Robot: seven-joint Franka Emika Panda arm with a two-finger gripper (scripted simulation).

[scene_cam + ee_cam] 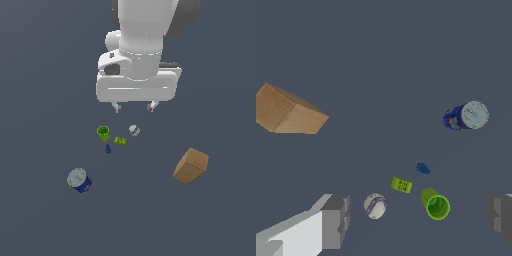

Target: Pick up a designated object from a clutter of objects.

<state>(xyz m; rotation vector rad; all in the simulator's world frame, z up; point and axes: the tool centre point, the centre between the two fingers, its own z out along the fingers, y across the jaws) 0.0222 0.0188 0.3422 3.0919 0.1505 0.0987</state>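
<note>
The green cup (103, 132) is being crowded on the surface (40, 100): a yellow-green piece (120, 141) just beside it, a blue figure (108, 149) near, a white-and-purple ball (134, 130) beyond. The blue can (79, 180) and wooden block (191, 165) are lying well apart. The end effector (134, 106) is being held above, pointing down, fingers (336, 220) spread wide, nothing gripped.

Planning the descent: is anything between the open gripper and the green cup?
Nothing visible blocks it. The gripper is open above the green cup; the ball and yellow-green piece sit beside the cup, apart from it.
</note>
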